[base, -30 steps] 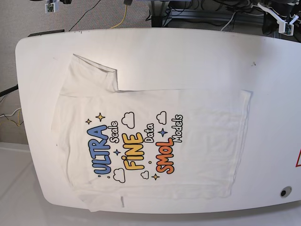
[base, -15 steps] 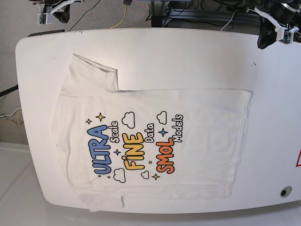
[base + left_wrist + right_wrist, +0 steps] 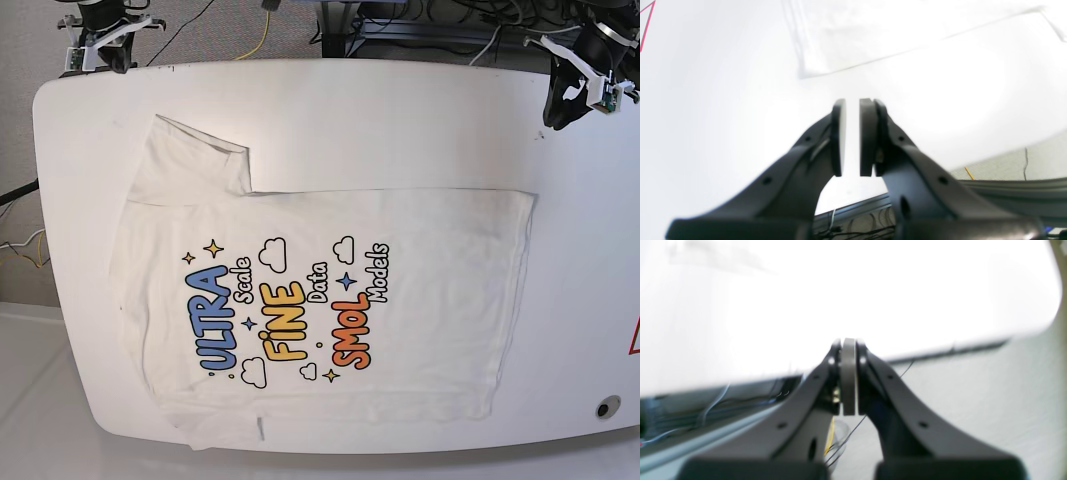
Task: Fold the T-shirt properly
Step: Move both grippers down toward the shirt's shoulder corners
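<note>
The T-shirt (image 3: 320,290) lies flat and print-up on the white counter (image 3: 400,110), spread to its full outline, with one sleeve extended toward the counter's far edge and the other partly tucked at the near edge. Judged from this, it has been laid out for folding and no fold is yet made: the hem, both side seams and the collar end all sit single-layered on the surface.

The left gripper (image 3: 852,136) hangs above bare counter just beyond the T-shirt's hem corner. Its jaws stand a narrow slit apart and hold nothing. That position suits an approach to the hem corner, which shows ahead of it in the left wrist view as a faint white edge.

The right gripper (image 3: 849,376) sits over the far edge of the counter, beyond the T-shirt's sleeve end. Its jaws are pressed together with nothing between them. It is well apart from the cloth and would need to open before any grasp.

The counter is a glossy white top with rounded corners, strongly overexposed in both wrist views. Beyond its far edge from the T-shirt are grey carpet, a yellow cable (image 3: 263,35) and dark cabling. A red marking (image 3: 634,340) shows at the counter's edge past the T-shirt's hem.
</note>
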